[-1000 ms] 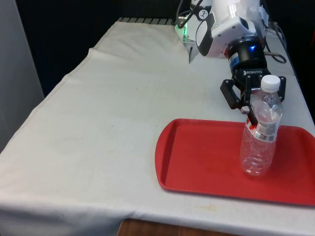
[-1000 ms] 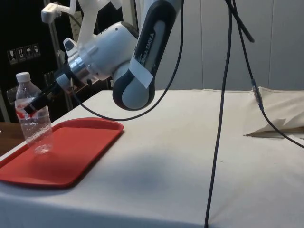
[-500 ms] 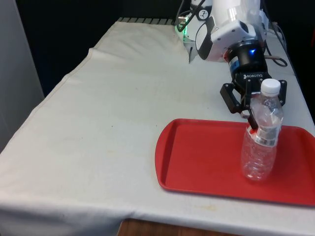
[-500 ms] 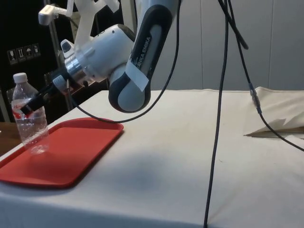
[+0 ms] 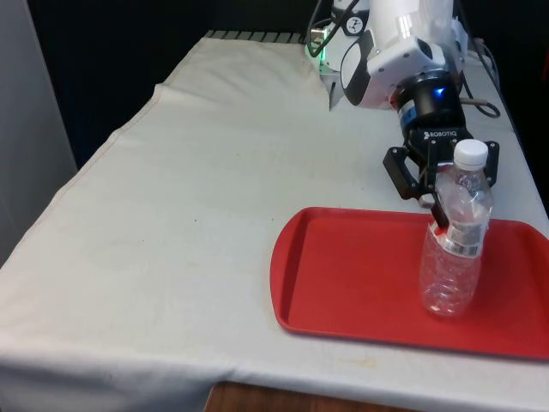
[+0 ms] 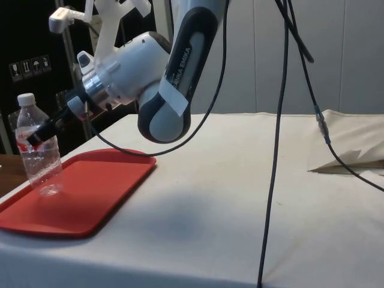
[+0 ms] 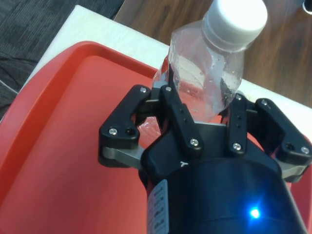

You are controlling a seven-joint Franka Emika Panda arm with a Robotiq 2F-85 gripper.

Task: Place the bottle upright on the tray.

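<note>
A clear plastic bottle [image 5: 455,249] with a white cap and a red-and-white label stands almost upright on the red tray [image 5: 343,275]. Its base rests on the tray's floor towards the front view's right. My black gripper [image 5: 446,219] reaches in from behind and is shut on the bottle at label height. From the side, the bottle [image 6: 39,162] stands on the tray [image 6: 90,192] with the gripper [image 6: 33,139] at its upper half. In the wrist view the fingers [image 7: 178,114] flank the bottle [image 7: 209,83] above the tray [image 7: 58,126].
The tray lies near the table's front edge at the front view's right. Black cables [image 6: 276,120] hang down over the table in the side view. A fold of white cloth [image 6: 348,162] rises beyond them.
The gripper has carried the bottle a little towards the tray's front edge. In the side view both shifted slightly left. The grip is unchanged.
</note>
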